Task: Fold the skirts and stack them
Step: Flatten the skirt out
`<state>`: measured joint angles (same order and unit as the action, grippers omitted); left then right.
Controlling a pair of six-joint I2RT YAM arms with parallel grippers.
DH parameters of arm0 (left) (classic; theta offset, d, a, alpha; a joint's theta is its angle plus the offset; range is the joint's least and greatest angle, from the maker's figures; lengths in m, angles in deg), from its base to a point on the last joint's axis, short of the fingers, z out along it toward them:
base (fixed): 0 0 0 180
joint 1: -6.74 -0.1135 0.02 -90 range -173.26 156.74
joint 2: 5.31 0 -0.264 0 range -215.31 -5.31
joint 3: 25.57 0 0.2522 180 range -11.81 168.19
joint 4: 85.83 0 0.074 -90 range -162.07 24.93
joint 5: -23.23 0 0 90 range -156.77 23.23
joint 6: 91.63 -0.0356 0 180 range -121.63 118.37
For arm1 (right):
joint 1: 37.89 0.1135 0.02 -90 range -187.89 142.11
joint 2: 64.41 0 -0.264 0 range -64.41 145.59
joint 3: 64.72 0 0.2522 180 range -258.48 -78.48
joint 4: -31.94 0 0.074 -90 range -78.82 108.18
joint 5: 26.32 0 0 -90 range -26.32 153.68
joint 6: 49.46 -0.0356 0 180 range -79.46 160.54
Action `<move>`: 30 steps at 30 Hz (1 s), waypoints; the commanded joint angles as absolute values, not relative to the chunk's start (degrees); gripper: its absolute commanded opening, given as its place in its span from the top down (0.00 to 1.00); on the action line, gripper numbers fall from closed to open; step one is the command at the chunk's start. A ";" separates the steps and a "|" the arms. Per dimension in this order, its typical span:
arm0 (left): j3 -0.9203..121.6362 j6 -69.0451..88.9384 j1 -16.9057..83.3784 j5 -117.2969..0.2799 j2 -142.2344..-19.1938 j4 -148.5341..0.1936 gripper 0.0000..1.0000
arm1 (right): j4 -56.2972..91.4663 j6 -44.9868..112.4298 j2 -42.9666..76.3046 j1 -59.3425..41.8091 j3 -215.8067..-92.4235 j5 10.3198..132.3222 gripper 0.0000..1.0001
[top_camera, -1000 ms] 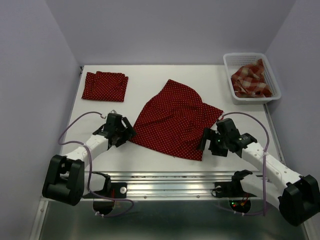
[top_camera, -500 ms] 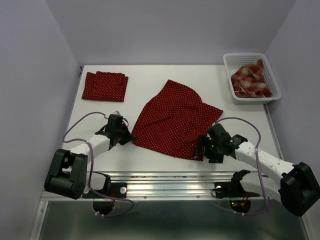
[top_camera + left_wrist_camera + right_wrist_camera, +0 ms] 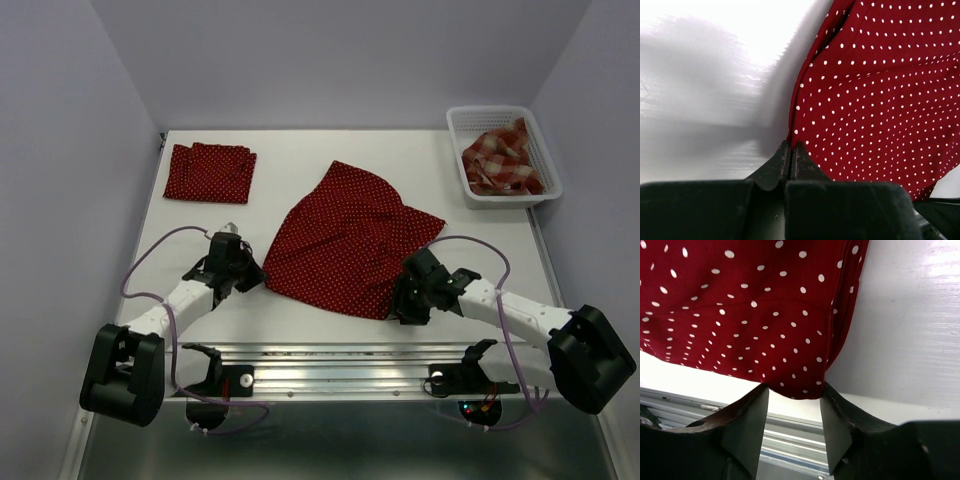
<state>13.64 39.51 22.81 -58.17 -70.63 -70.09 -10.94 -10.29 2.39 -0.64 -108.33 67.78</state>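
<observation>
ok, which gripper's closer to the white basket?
Right. The right gripper is at the spread skirt's near-right corner, on the basket's side; left gripper pinches its left corner, farther off.

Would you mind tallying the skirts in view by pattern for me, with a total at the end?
Dark red polka-dot skirts: 2 (folded polka-dot skirt, spread polka-dot skirt)
Red-and-cream plaid skirts: 1 (plaid skirt in the white basket)
Total: 3
</observation>
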 commanded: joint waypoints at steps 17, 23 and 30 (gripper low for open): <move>11.92 39.50 23.09 -56.67 -65.95 -69.17 1.00 | -12.66 -16.34 2.23 -0.01 -106.16 52.43 0.87; 16.74 39.94 23.17 -53.33 -61.74 -68.29 1.00 | -19.17 -9.40 -6.92 -0.01 -116.95 52.17 0.99; 34.75 39.94 23.17 -52.78 -53.31 -66.44 1.00 | -28.40 2.21 -10.27 -0.01 -140.86 45.14 0.99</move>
